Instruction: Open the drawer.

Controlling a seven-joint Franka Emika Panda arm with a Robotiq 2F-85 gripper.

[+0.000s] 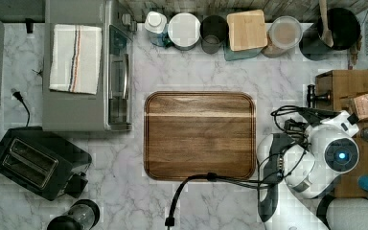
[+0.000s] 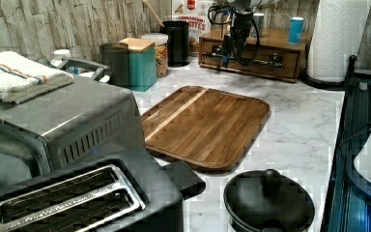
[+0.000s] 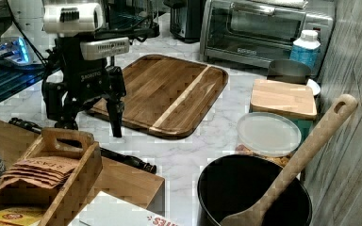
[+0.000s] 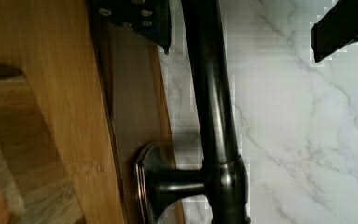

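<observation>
One end effector (image 3: 94,120), fingers spread apart, straddles the one black bar handle (image 4: 212,107) of one drawer (image 2: 251,57).

We see even, rather bright indoor light on the marble counter (image 1: 211,72), with only soft shadows under the cutting board (image 1: 200,135). In the left view a pale glare lies on the toaster oven (image 2: 63,121). All pictures show blocky compression at edges. In the wrist view the black handle (image 4: 213,107) carries a long highlight and looks slightly soft.
</observation>
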